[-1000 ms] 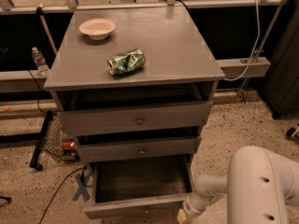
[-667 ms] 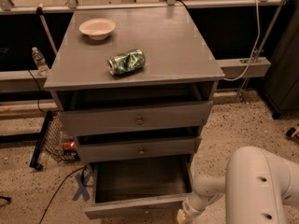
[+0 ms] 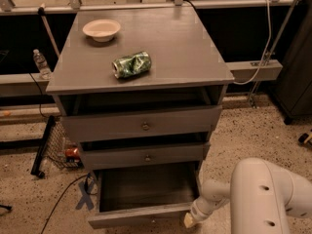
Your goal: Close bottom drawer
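1. Camera view: bottom drawer stood pulled well out of cabinet, lowest of three, front near frame bottom.
2. Gripper sat low at rt end of drawer front, touching or just beside it. Open/closed state: cannot tell.
3. Risk: push applied at rt corner, not centre, could rack drawer & jam it.
4. Risk: contact so near the edge could slip off sideways, so no closing force.
5. Risk: hard shove could jolt cabinet, so crushed can might roll toward bowl.
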`<state>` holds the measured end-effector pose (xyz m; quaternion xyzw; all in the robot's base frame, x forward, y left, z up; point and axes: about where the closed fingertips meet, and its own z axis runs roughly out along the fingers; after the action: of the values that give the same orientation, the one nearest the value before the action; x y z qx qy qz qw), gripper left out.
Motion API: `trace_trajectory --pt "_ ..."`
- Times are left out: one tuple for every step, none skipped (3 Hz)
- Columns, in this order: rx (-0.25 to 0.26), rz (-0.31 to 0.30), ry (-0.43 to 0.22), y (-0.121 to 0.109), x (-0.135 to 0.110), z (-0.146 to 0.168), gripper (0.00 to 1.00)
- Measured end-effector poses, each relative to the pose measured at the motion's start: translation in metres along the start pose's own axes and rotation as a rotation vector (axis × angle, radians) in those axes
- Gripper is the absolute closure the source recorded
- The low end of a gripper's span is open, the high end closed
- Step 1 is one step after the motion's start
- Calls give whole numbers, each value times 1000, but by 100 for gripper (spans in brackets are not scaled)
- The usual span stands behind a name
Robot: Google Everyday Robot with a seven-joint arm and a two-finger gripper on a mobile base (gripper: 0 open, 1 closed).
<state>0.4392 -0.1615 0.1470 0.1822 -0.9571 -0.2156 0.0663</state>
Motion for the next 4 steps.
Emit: trace_trajectory --pt "16 -41 -49 -14 -25 3 100" --pt "24 -71 -83 -18 -39 2 100" --pt "31 -101 -130 -20 -56 1 100" --pt "38 -137 -189 -19 -76 -5 100"
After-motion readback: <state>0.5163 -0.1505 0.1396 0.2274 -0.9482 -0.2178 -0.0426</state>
